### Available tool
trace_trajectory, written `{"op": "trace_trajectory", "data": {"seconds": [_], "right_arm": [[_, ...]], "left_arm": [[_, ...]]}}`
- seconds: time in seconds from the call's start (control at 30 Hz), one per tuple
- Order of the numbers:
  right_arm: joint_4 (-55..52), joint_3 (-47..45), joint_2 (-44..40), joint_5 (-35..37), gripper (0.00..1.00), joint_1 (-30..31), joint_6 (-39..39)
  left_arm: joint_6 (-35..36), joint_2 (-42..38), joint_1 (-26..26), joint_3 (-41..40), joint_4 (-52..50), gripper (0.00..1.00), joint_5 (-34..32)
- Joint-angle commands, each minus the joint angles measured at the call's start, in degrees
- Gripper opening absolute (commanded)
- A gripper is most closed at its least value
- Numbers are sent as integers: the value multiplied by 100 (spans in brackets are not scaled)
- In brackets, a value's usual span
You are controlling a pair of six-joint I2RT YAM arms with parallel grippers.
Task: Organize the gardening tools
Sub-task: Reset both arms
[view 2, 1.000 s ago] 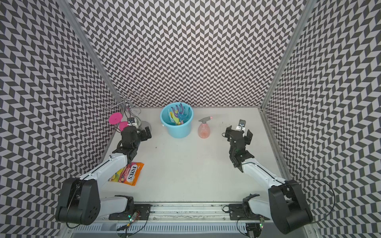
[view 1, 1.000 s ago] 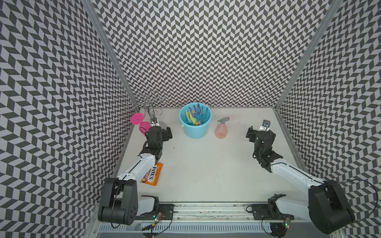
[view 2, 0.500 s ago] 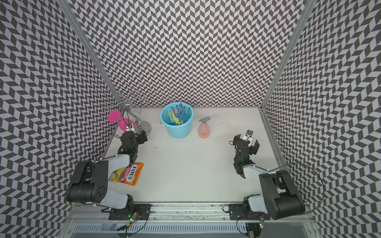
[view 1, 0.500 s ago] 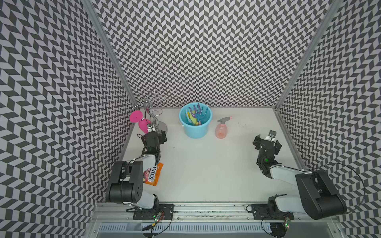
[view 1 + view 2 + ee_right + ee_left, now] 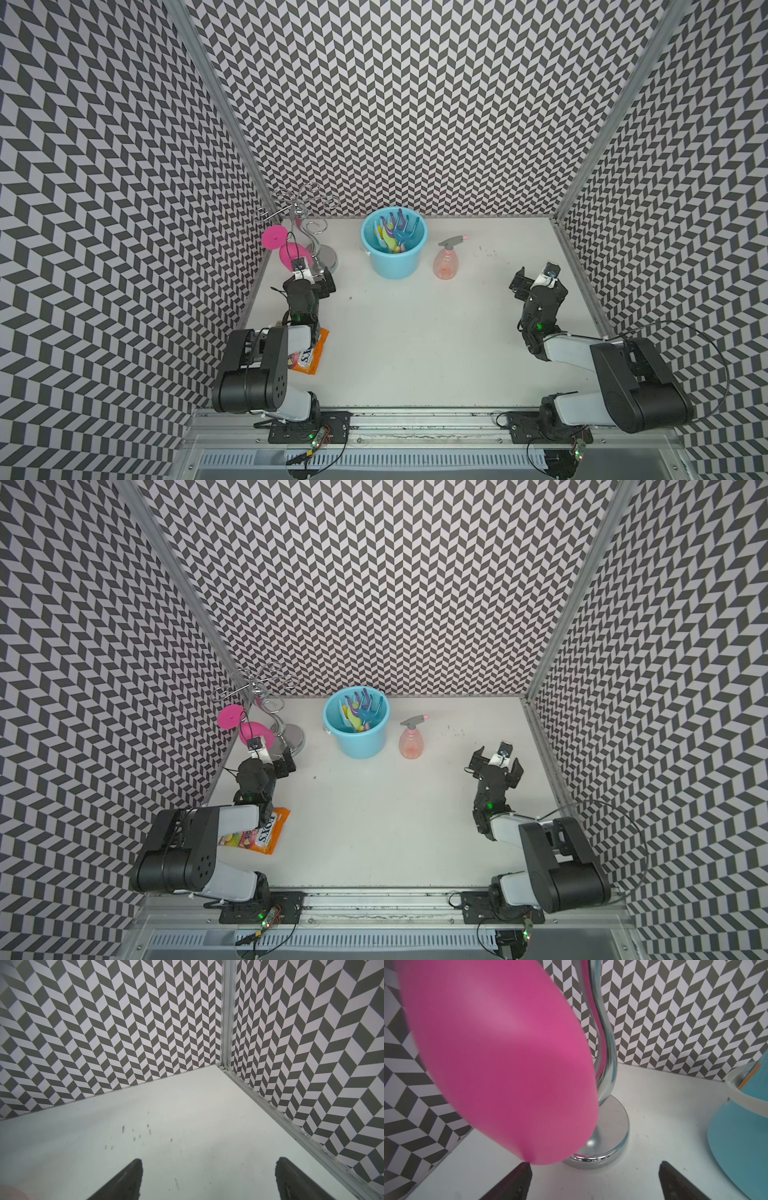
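**Table** (image 5: 415,340): being read as a clock face, far wall at twelve.

**Bucket** (image 5: 395,266): pale blue, standing at twelve.

**Tools** (image 5: 395,237): yellow, purple and blue pieces, all sitting inside the bucket with their heads poking above the rim. None is lying loose on the table.

**Spray bottle** (image 5: 446,262): pink, standing upright at one o'clock. It is just beside the bucket and apparently not touching it.

**Left pincer** (image 5: 595,1167): at ten o'clock, jaws spread wide and carrying nothing. It is pointing at the foot of the chrome stand (image 5: 326,259), and the pink wine glass (image 5: 500,1053) is looming close in front of its camera.

**Right pincer** (image 5: 208,1161): at three o'clock, jaws spread wide and carrying nothing, facing bare table toward the far right corner.

**Snack packet** (image 5: 311,357): orange, lying at eight o'clock, partly under the left arm.

**Change:** over the last second both arms are folding back toward six o'clock, elbows drawing in over their bases. Both pincers are staying released. Bucket, bottle, glass and packet are sitting where they were.

**Reading:** the arms seem to be retiring empty, so the sorting is looking finished or very nearly so. The bottle, glass and packet are outside the bucket.
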Motion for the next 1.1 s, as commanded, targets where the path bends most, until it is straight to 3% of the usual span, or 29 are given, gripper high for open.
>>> {"op": "trace_trajectory", "data": {"seconds": [0.0, 0.13, 0.27, 0.37, 0.4, 0.43, 0.5, 0.67, 1.07], "right_arm": [[651, 7, 141, -227, 100, -72, -84], [1651, -353, 375, -419, 100, -112, -226], [1813, -429, 433, -1242, 100, -122, -580], [3357, -978, 992, -1432, 100, -124, -741], [3605, -1012, 1041, -1366, 100, -106, -782], [3000, -863, 879, -1310, 100, -118, -688], [1946, -423, 676, -1271, 100, -169, -526], [3034, -813, 959, -1294, 100, -169, -639], [2690, -691, 895, -1636, 100, -331, -545]], "left_arm": [[-65, 142, 20, 129, 236, 96, 335], [232, 170, -225, -31, 566, 97, 265], [564, 275, -419, 4, 654, 98, 381], [657, 190, -423, -520, 1448, 100, 608], [668, 280, -430, -851, 2122, 100, 585], [698, 484, -498, -1066, 2910, 100, 333], [573, 315, -589, -797, 2071, 100, -86], [599, 329, -593, -874, 2253, 100, -70], [598, 285, -588, -905, 2248, 100, -64]]}}
